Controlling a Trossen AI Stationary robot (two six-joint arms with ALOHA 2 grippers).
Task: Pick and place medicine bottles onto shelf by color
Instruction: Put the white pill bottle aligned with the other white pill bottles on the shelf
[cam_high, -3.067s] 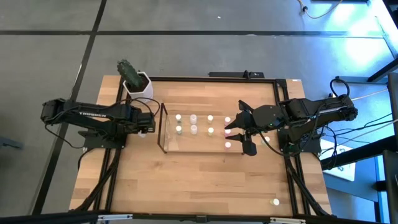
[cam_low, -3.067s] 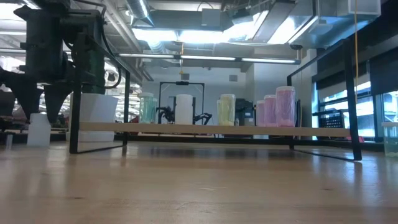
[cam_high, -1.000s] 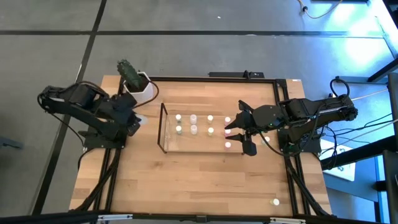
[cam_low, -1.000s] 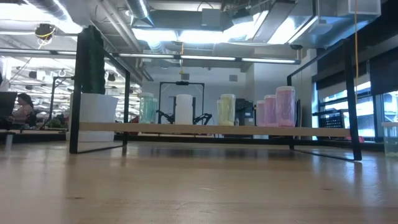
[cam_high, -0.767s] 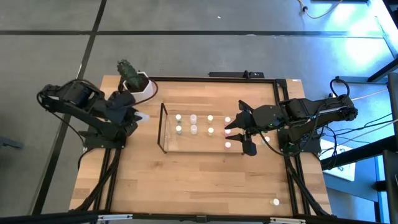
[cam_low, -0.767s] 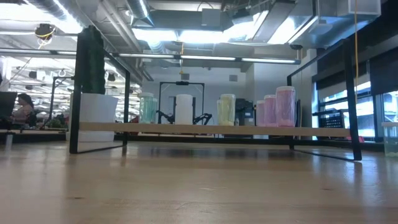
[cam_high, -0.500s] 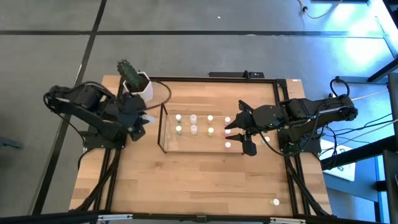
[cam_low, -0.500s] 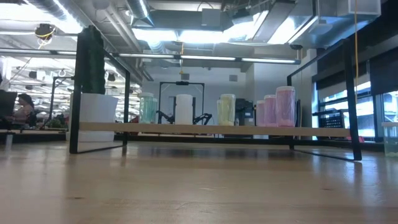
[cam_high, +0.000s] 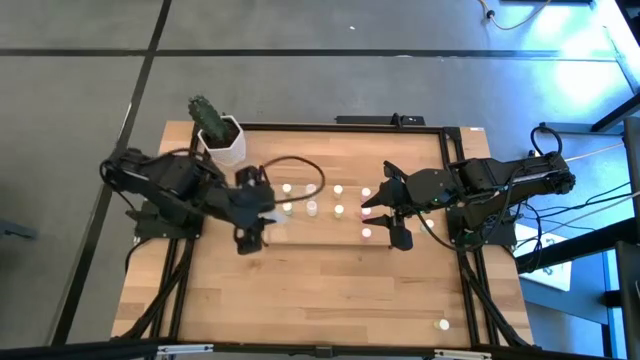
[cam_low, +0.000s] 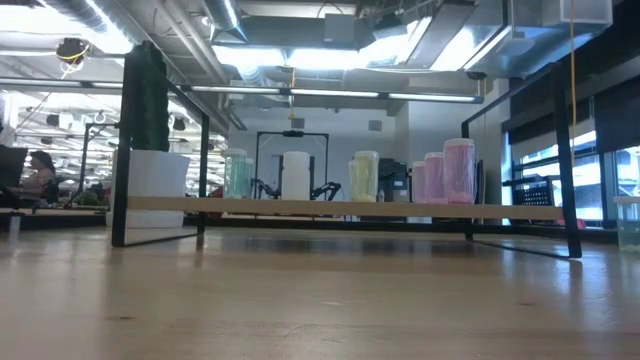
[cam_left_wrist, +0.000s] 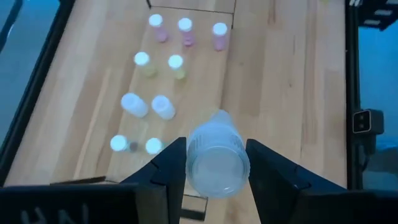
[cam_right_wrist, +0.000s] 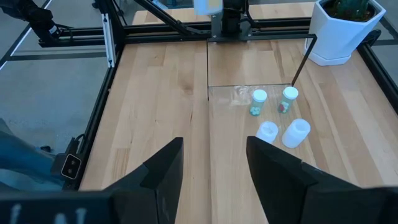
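1. the light wooden slatted table (cam_high: 300, 290) is the biggest thing here; a white hexagonal plant pot with a green plant (cam_high: 222, 138) sits at its far left corner

2. the clear see-through rectangular shelf with a thin dark wire frame (cam_high: 330, 236) is mid-table; small pale bottles stand on it in rows, pink ones (cam_left_wrist: 185, 30) toward the right arm's end, yellowish ones (cam_left_wrist: 159, 65) next, then white, then greenish

3. the left gripper (cam_high: 250, 208) hangs over the shelf's left end, clamped on a small pale whitish plastic bottle (cam_left_wrist: 216, 160); the right gripper (cam_high: 392, 210) waits by the pink end, fingers parted around nothing

4. my guess on handling: that bottle looks light, rigid, smooth and a bit slippery; grabbing mid-body across the round sides seems right, and it'll probably tip easily when set down

5. one stray small pale bottle (cam_high: 444, 324) sits alone near the front right corner
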